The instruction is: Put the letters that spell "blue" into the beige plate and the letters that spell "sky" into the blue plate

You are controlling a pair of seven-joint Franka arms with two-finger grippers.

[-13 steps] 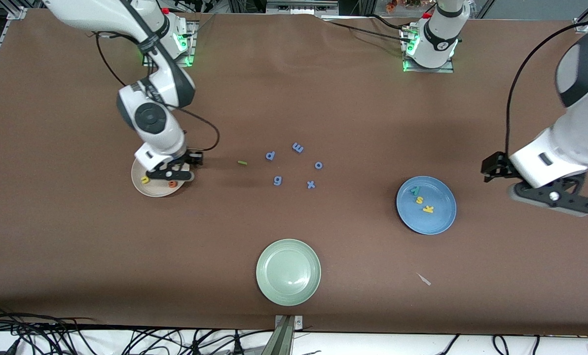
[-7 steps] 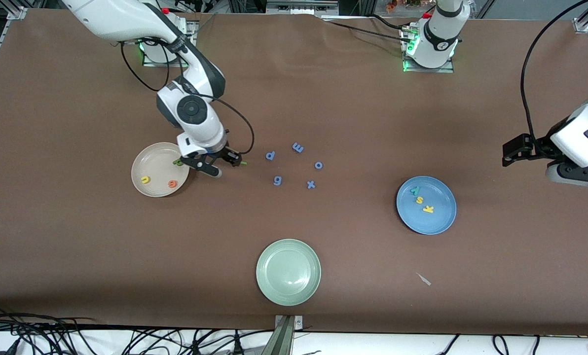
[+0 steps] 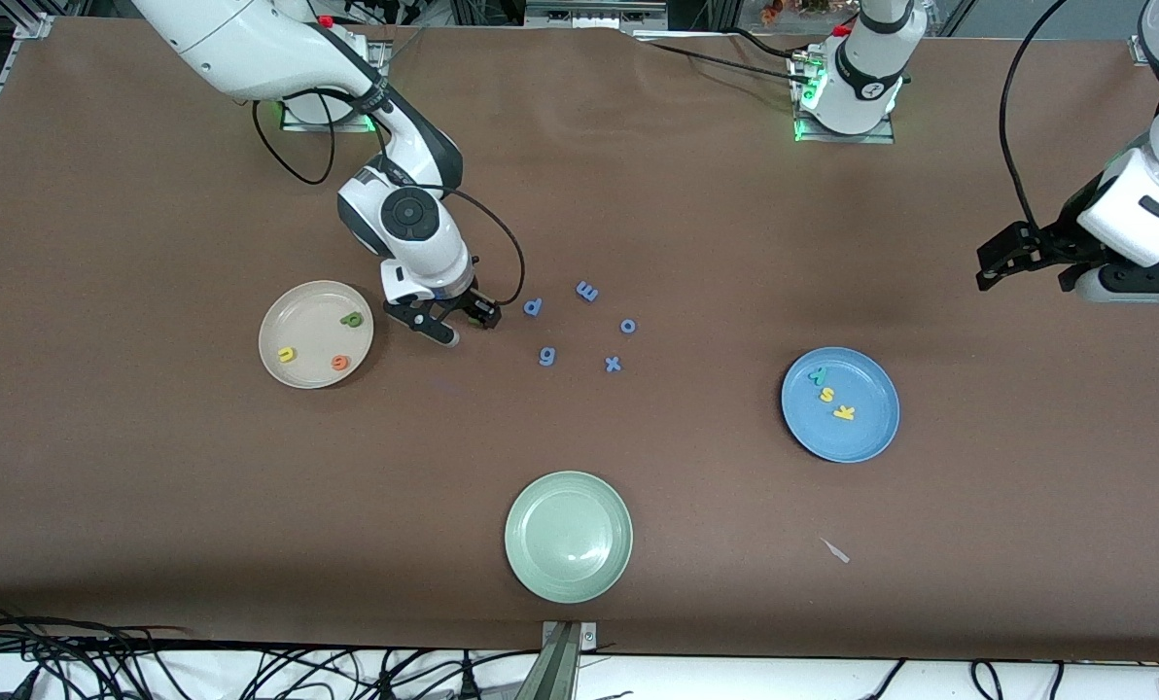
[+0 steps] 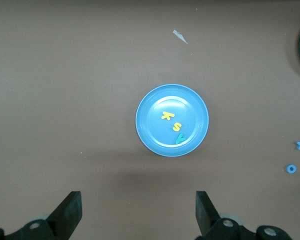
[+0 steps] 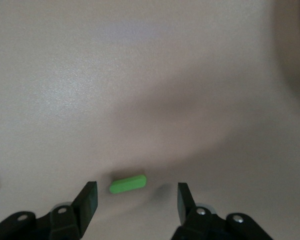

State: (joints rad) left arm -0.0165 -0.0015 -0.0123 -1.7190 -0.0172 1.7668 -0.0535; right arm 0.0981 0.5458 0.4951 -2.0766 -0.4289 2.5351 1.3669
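Observation:
The beige plate [image 3: 299,313] holds the green "b" [image 3: 351,318], yellow "u" [image 3: 287,354] and orange "e" [image 3: 339,363]. Beside it, toward the blue-purple letters, my right gripper [image 3: 463,326] stands low over the table. It is open [image 5: 136,196], with the thin green "l" [image 5: 128,184] lying flat between its fingers, untouched. The blue plate [image 3: 866,437] carries the teal "y" [image 3: 817,374], yellow "s" [image 3: 827,394] and yellow "k" [image 3: 843,412]. My left gripper [image 3: 1129,284] hangs open [image 4: 136,202] high over bare table at the left arm's end, with the blue plate [image 4: 150,107] in its view.
Several blue-purple letters lie mid-table: "p" [image 3: 533,307], "m" [image 3: 587,291], "o" [image 3: 628,326], "g" [image 3: 546,356], "x" [image 3: 614,365]. A pale green plate [image 3: 568,536] sits nearest the front camera. A small white scrap [image 3: 835,550] lies nearer the camera than the blue plate.
My right gripper left the beige plate, uncovering the green "b" there, and came over the green "l". My left gripper drew up and away from the blue plate.

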